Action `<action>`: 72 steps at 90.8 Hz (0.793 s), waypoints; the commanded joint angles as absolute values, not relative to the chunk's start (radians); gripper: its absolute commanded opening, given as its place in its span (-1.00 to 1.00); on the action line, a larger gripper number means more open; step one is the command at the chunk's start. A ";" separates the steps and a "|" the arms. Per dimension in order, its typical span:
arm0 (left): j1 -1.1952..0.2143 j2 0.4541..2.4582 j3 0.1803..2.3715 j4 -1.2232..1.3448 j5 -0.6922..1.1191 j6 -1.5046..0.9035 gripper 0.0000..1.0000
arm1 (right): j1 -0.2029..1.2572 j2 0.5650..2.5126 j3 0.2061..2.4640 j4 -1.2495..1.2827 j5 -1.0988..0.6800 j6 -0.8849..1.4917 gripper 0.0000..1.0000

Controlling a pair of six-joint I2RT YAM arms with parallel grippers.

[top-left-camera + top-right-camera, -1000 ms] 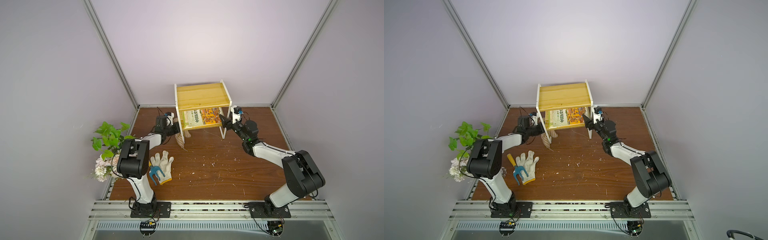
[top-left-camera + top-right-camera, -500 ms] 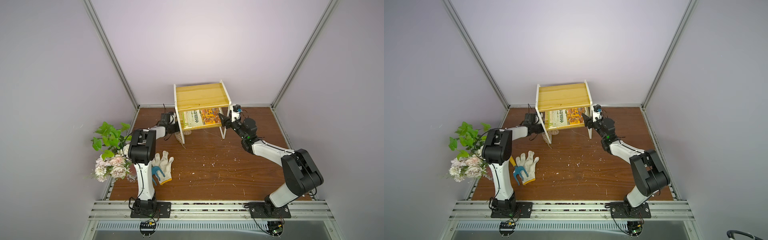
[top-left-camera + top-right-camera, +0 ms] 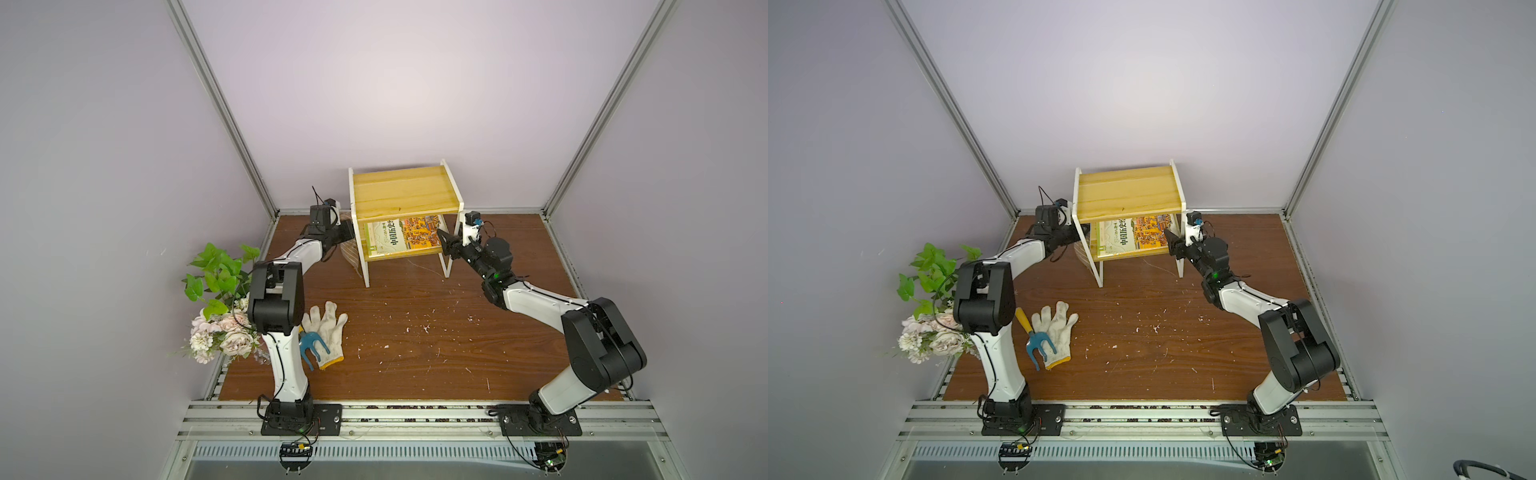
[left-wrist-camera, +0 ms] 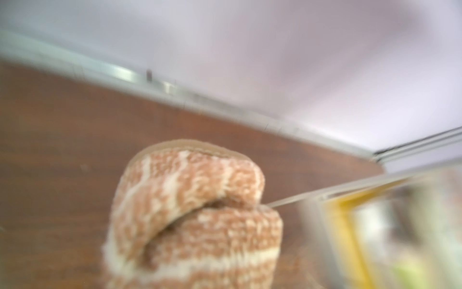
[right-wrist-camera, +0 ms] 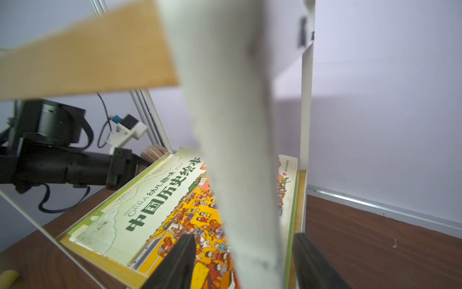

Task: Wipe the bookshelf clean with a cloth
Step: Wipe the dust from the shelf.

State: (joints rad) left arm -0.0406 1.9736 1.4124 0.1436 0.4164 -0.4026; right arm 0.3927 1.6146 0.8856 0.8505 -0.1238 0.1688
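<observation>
A: What has changed on the left since a second ago?

B: The left gripper (image 3: pixel 345 235) has travelled back along the left side of the bookshelf (image 3: pixel 403 195). It was out by the front left leg. Now it sits beside the left edge of the lower board.

A: And the cloth (image 3: pixel 350 257)?

B: It has gone along. A second ago it dangled by the foot of that leg. Now it hangs further back, just outside the white frame and under the gripper. Whether it touches the lower board, I cannot tell.

A: Is it gripped?

B: Yes, the left jaws are clamped tight on it. In the left wrist view it bulges right before the lens, blurred.

A: The right arm?

B: Hardly moved. The right gripper (image 5: pixel 246 265) has its jaws apart, one finger on each side of the shelf's front right leg, with a gap to the leg on both sides.

A: How does the cloth look?

B: It is tan-brown terry with pale cream stripes, rolled into a fat lump with a dark crease across it.

A: And the shelf?

B: It has a white frame and two yellow boards, with a picture book (image 3: pixel 401 239) lying flat on the lower one. It stands at the back of the brown table (image 3: pixel 415 353), where it stood before. A white glove (image 3: pixel 328 328) and a blue hand rake (image 3: pixel 309 347) lie well apart from it, near the left arm.
</observation>
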 commanded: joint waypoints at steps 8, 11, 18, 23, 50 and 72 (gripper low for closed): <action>-0.029 2.077 1.329 0.194 0.376 -0.472 -1.00 | 0.402 1.609 0.889 0.893 -0.138 0.207 0.31; -0.021 2.104 1.358 0.166 0.371 -0.459 -1.00 | 0.402 1.609 0.889 0.891 -0.144 0.207 0.31; 0.001 2.108 1.427 0.107 0.371 -0.435 -1.00 | 0.402 1.603 0.894 0.882 -0.150 0.206 0.33; 0.007 2.055 1.441 0.097 0.375 -0.426 -1.00 | 0.402 1.595 0.892 0.888 -0.151 0.206 0.35; -0.005 1.556 1.022 0.197 0.286 -0.503 -1.00 | 0.402 1.530 0.805 0.953 -0.128 0.209 0.51; -0.006 1.690 1.389 0.090 0.482 -0.468 -1.00 | 0.402 1.550 0.842 0.933 -0.111 0.240 0.55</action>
